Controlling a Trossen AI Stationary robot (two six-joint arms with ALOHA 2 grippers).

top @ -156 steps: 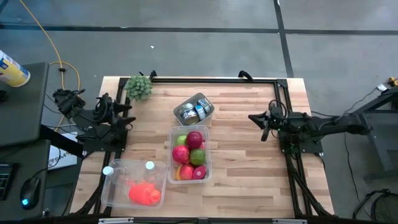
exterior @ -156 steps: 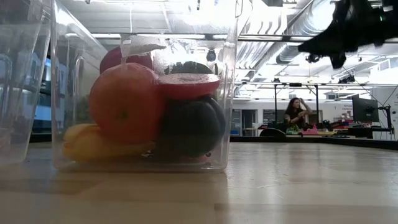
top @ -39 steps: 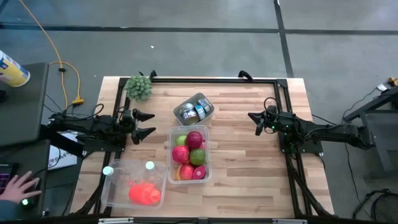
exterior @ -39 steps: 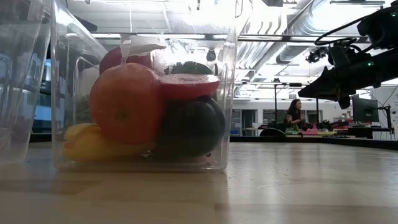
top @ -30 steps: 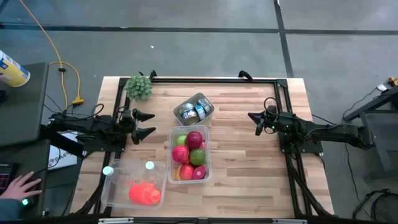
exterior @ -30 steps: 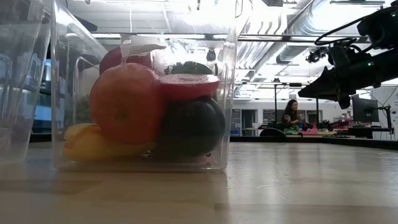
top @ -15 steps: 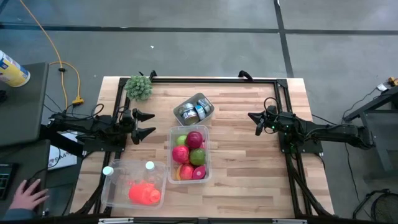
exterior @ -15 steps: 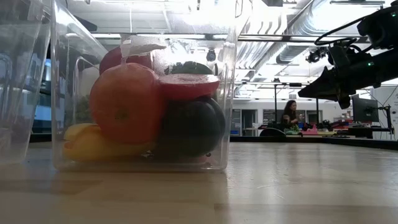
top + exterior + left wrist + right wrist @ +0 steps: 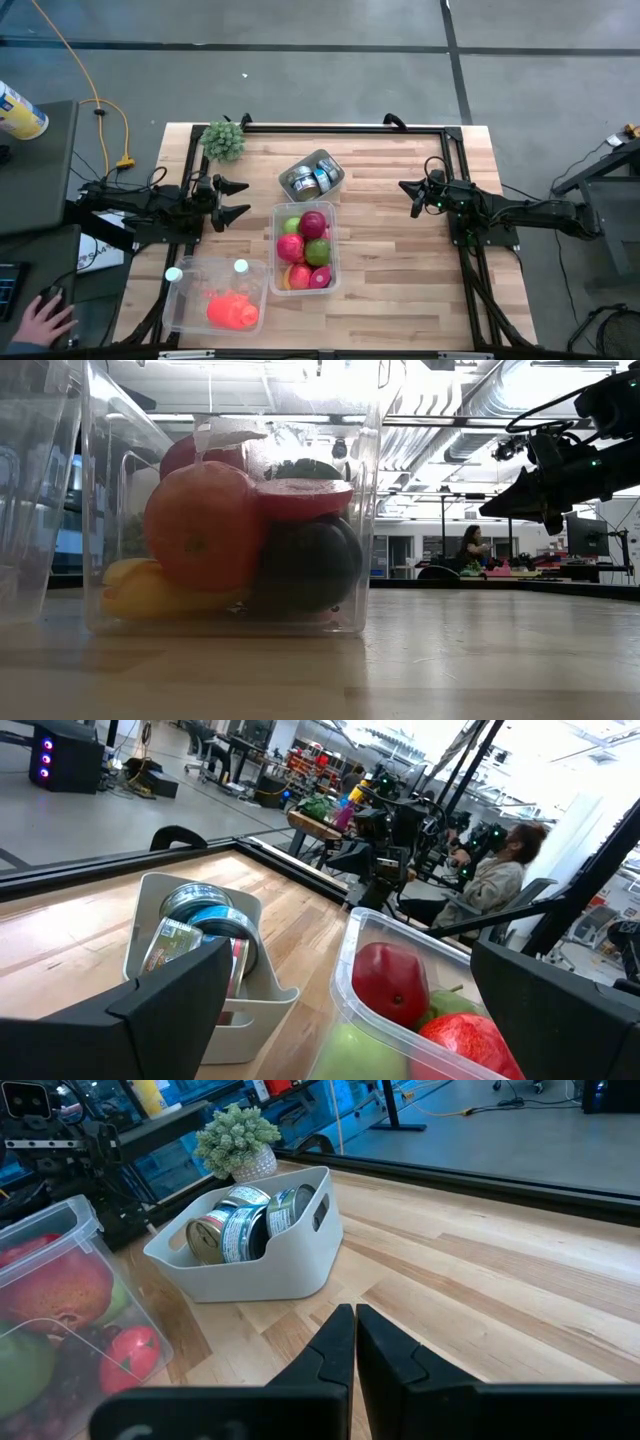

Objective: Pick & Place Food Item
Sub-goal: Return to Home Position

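Left tool (image 9: 246,197) over worktop's (image 9: 400,260) left side, fingers spread, empty. Right tool (image 9: 355,1330) over right side, fingers together, empty. Red apple (image 9: 313,223) lies in clear bin (image 9: 334,250) mid-worktop, among other fruit.

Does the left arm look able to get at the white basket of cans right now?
Probably yes: the left pincer is open, facing the white basket across bare wood, and the fruit bin sits beside that path.
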